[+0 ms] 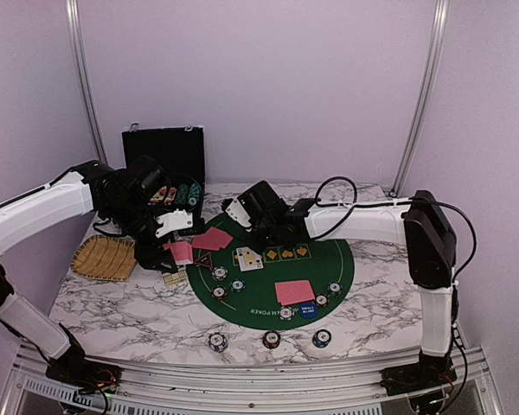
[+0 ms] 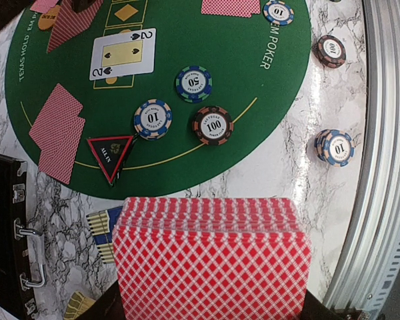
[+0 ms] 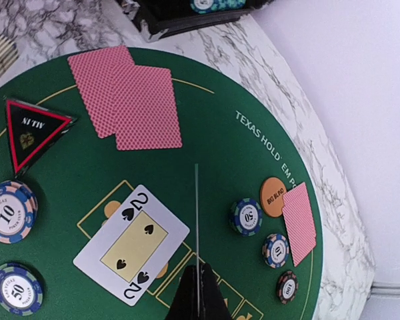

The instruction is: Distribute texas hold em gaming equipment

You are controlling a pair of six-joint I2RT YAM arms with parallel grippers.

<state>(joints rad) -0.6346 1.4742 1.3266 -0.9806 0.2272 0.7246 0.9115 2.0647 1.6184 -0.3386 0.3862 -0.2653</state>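
The left gripper is squeezed shut on a thick stack of red-backed cards. It holds the stack up in the air over the left edge of the green mat. The right gripper is pinched tight on what looks like a single card. The red patterned back of that card shows, and it is above the middle of the mat. Under it, a two of spades lies face up on a yellow box printed on the mat. A dark triangle with a red edge sits at the rim of the mat. The ten chip is just beside one of its corners. The fifty chip and the hundred chip are near the ten chip. Two face-down cards lie on top of each other on the mat, close to the black case. An orange disc sits by the rim of the mat, with a face-down card next to it. A blue disc sits at the near edge of the mat. Three more chips lie in a row on the marble table, off the mat. A straw tray is on the left side of the table.
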